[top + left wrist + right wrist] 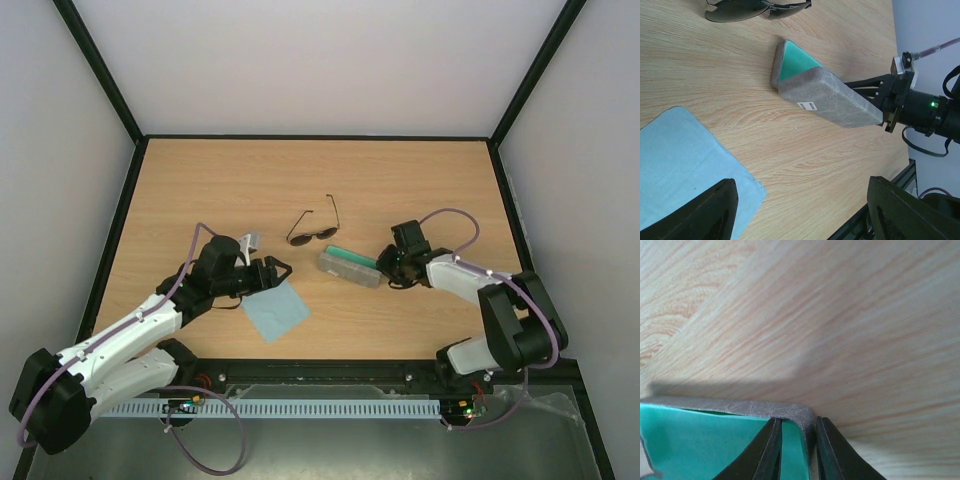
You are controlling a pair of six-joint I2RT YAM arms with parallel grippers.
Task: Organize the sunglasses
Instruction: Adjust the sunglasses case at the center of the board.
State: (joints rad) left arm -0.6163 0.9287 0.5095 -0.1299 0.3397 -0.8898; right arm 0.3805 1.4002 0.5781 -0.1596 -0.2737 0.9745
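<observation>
Sunglasses (313, 233) beyond right gripper (384, 268) (tight on case (349, 267) wall); left gripper (283, 270) agape.

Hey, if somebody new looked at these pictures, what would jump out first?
The grey, green-lined case just right of centre, its right end pinched by the right end effector. Just beyond it lie the dark sunglasses; a light blue cloth lies front left, by the open left end effector.

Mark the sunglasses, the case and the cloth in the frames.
sunglasses (301, 239), top external view, on the lens nearer the cloth.
case (832, 97), left wrist view, on its grey outer face.
cloth (275, 310), top external view, at its centre.
</observation>
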